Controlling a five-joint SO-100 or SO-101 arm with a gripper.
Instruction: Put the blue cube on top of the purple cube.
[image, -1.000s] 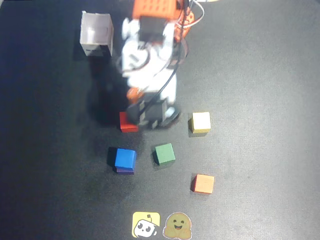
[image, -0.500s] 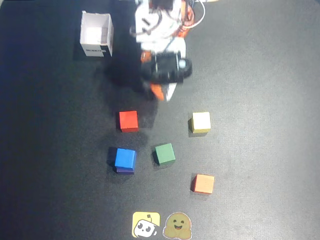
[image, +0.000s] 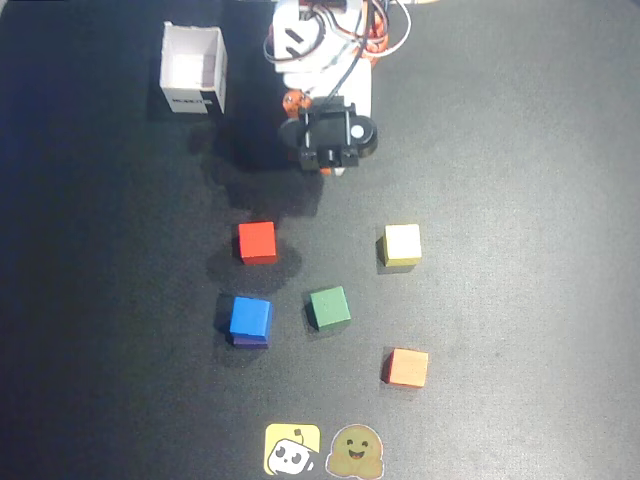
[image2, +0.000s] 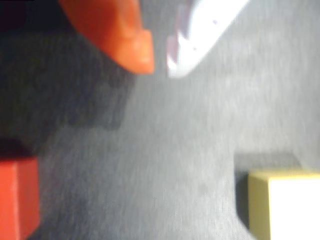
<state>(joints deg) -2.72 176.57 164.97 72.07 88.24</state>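
In the overhead view the blue cube (image: 250, 316) rests on the purple cube (image: 247, 342), of which only a dark violet sliver shows along its lower edge. My gripper (image: 334, 168) is folded back near the arm's base, far from the stack and apart from every cube. In the wrist view the gripper (image2: 159, 66) has its orange finger (image2: 125, 35) and white finger (image2: 200, 30) nearly tip to tip, shut, with nothing between them. The blue and purple cubes are out of the wrist view.
Around the stack stand a red cube (image: 257, 241), a green cube (image: 329, 307), a yellow cube (image: 402, 243) and an orange cube (image: 407, 367). A white open box (image: 193, 68) sits at the top left. Two stickers (image: 325, 451) lie at the bottom edge.
The arm has drawn back from over the red cube toward its base at the top. The blue cube has stayed on the purple cube.
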